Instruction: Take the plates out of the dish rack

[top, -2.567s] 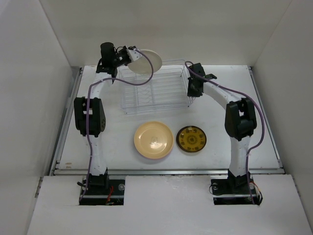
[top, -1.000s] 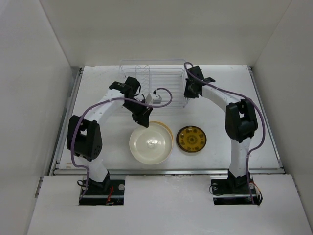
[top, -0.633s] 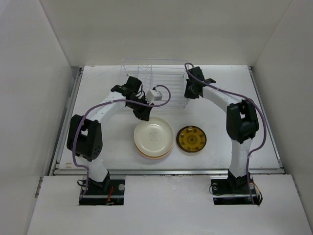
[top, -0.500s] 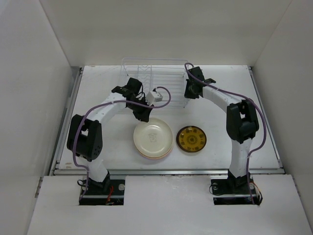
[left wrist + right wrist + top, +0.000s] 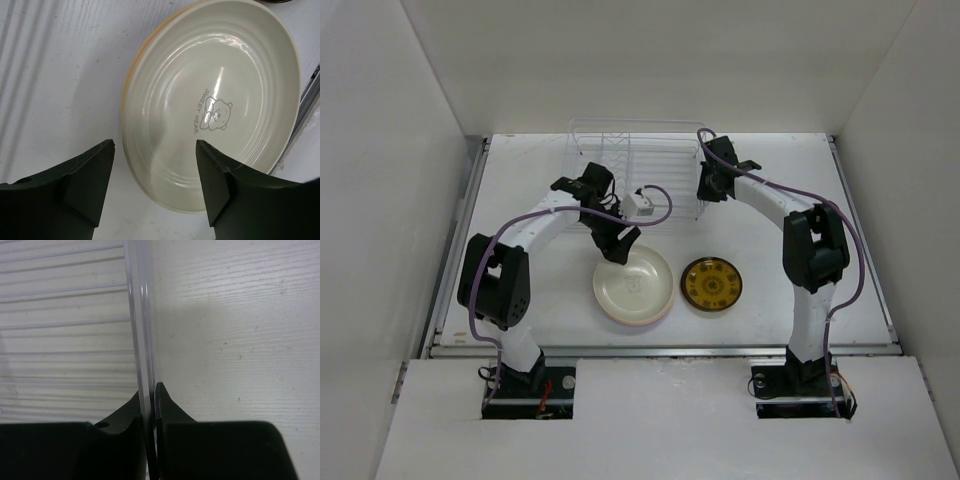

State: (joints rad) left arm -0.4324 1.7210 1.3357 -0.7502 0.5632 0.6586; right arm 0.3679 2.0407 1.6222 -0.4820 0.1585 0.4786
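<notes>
From above: shows the dish rack [image 5: 636,128] at the far middle of the table [image 5: 520,200], with no plate visible among its prongs. Shows the cream plate [image 5: 638,290] lying flat near the front, nested on a yellow plate [image 5: 634,323] of which only a thin rim peeks out, and the brown-gold plate [image 5: 711,284] just beside on the right, apart from the stack. Places the left gripper [image 5: 620,248] over the stack's far-left edge and the right gripper [image 5: 706,188] at the rack's right side. From the left wrist: finds the fingers [image 5: 85,185] spread wide and released, holding nothing, with the cream plate [image 5: 215,100] below them and the yellow plate [image 5: 131,80] edging out on its left. Looks like the release step of a placement. To finish it well: lift straight up before swinging away, keep both fingers wide so neither catches the lip, and avoid any sideways drag, which could nudge the top plate off centre. From the right wrist: finds the fingers [image 5: 170,415] clenched on a thin wire of the dish rack [image 5: 136,315], apparently steadying it. Hold firm without pulling, lest the light frame shift.
</notes>
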